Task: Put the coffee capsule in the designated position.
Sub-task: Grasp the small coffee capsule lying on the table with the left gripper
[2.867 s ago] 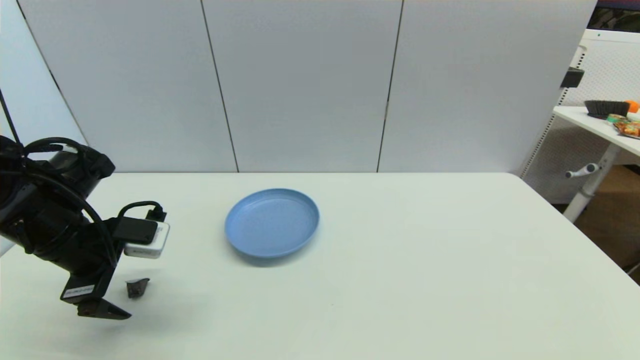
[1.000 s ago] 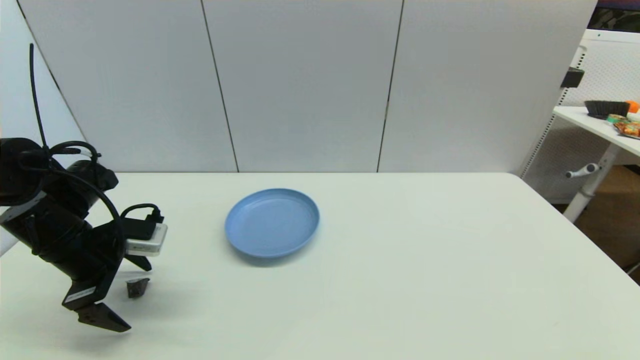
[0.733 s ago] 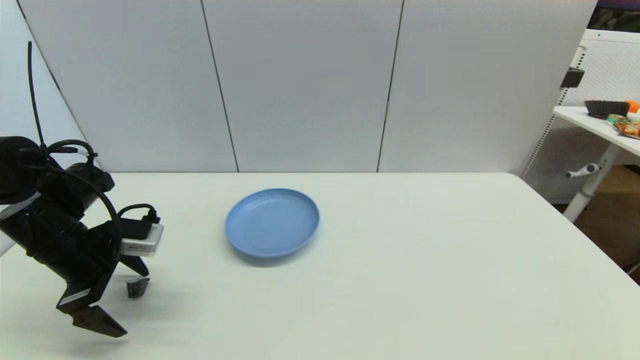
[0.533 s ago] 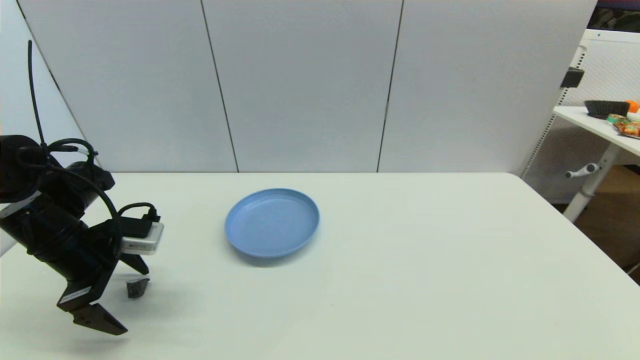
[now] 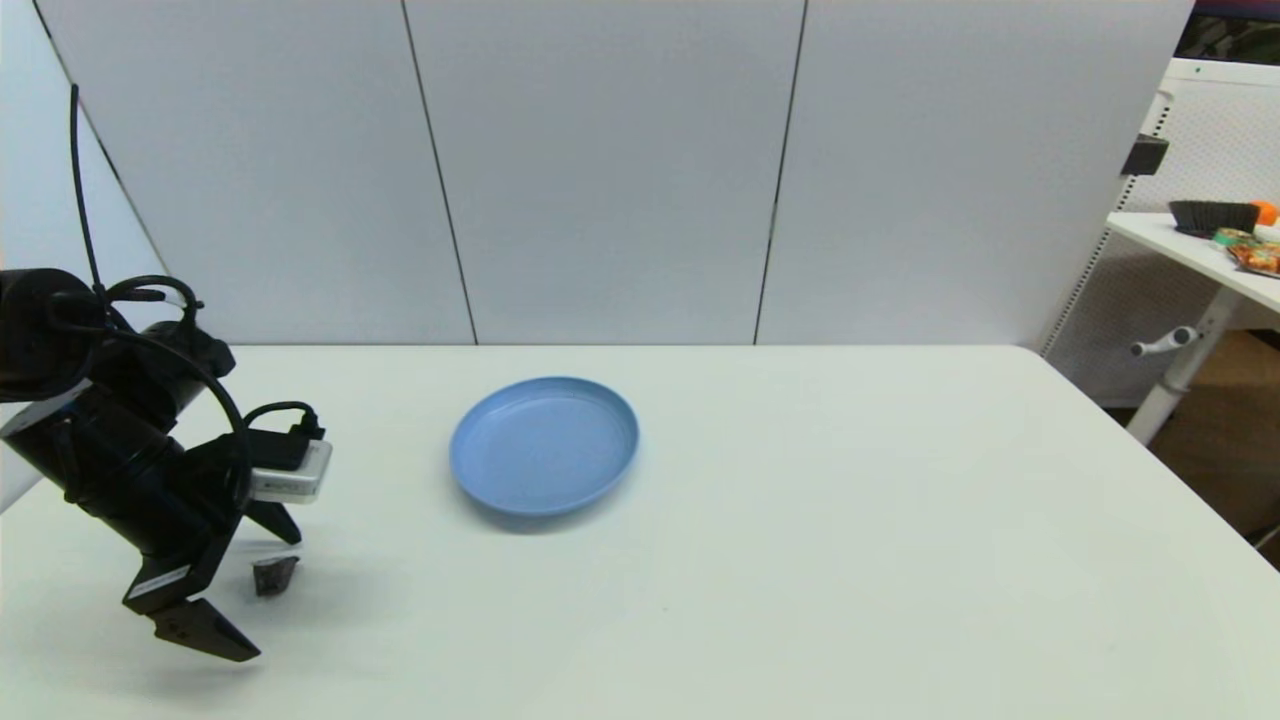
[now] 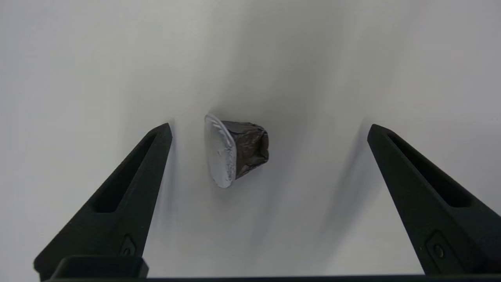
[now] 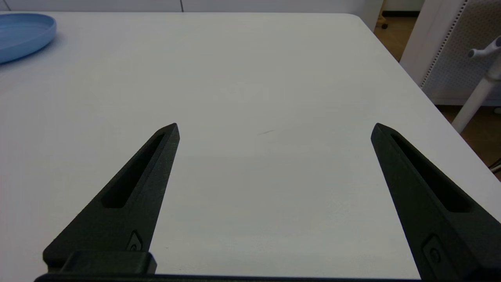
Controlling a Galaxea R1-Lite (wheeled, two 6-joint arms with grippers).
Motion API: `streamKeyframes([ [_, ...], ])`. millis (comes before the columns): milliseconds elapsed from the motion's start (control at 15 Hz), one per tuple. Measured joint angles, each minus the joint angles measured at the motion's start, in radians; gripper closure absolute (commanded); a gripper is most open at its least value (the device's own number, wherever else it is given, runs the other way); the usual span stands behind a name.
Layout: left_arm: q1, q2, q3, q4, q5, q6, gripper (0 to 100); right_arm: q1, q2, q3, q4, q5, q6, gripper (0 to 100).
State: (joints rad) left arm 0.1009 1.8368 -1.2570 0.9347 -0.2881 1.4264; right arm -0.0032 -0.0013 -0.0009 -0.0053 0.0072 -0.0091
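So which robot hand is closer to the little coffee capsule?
The left. The left gripper hangs open right over the coffee capsule, one finger on each side. The right gripper is open over bare table, beyond the blue plate.

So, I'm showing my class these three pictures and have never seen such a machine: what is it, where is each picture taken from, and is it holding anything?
It is a two-armed robot at a white table. One picture looks down from its head; the other two come from cameras on each wrist, behind two black fingers. On the table lie a blue plate and a small dark coffee capsule, tipped on its side, foil face sideways. The left gripper is open, its fingers on either side of the capsule, not gripping it. The right gripper is open over bare table, away from the work. Nothing is held.
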Motion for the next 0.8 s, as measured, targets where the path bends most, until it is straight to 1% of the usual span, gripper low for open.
streamKeyframes([
  [800,0.006,0.024,-0.016,-0.005,0.0,-0.008,0,0.0,0.0,0.0,0.0,0.0,0.0,0],
])
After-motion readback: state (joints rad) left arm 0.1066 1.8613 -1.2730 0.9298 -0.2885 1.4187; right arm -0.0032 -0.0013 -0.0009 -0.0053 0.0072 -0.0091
